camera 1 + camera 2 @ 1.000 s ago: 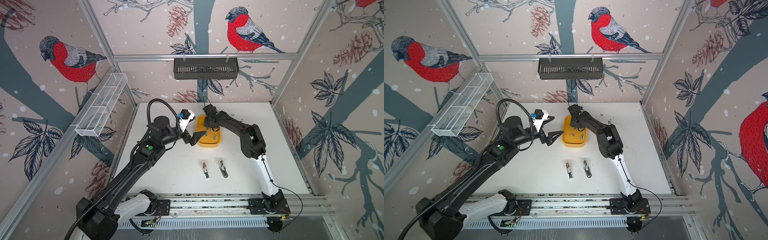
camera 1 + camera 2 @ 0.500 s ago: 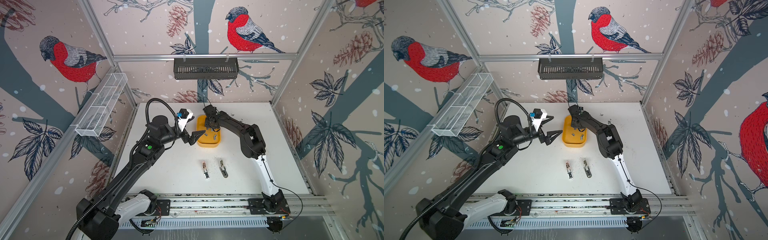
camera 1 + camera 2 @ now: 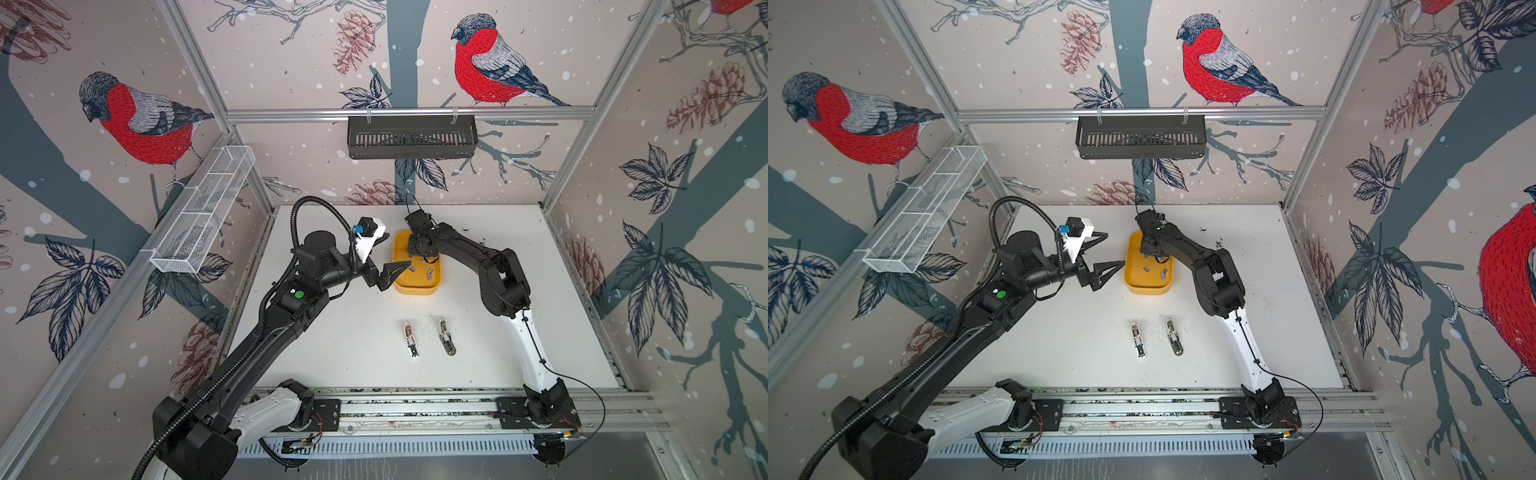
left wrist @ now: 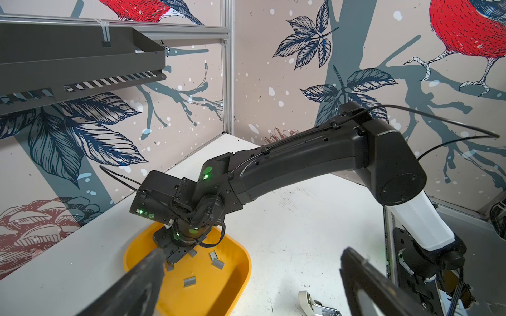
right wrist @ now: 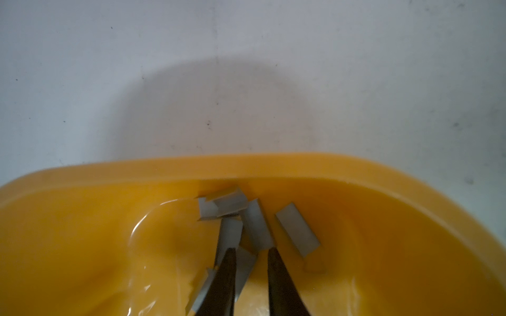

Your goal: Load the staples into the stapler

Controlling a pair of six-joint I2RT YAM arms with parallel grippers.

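White table [image 3: 332,353]: staples [image 5: 257,227] look light, slick, brittle; I'd pinch long sides. Right gripper [image 5: 252,250] barely parted, left gripper [image 3: 1115,249] spread.

Left arm [image 3: 266,328] reaching from lower left toward frame centre in both top views, left gripper [image 3: 1115,249] held level, jaws spread wide, right arm [image 3: 498,270] sharply bent at elbow, right gripper [image 5: 251,250] pointing down, jaws narrowly apart

Both top views overlook the whole table [image 3: 353,340]; both wrist views share the yellow tray [image 4: 219,295].
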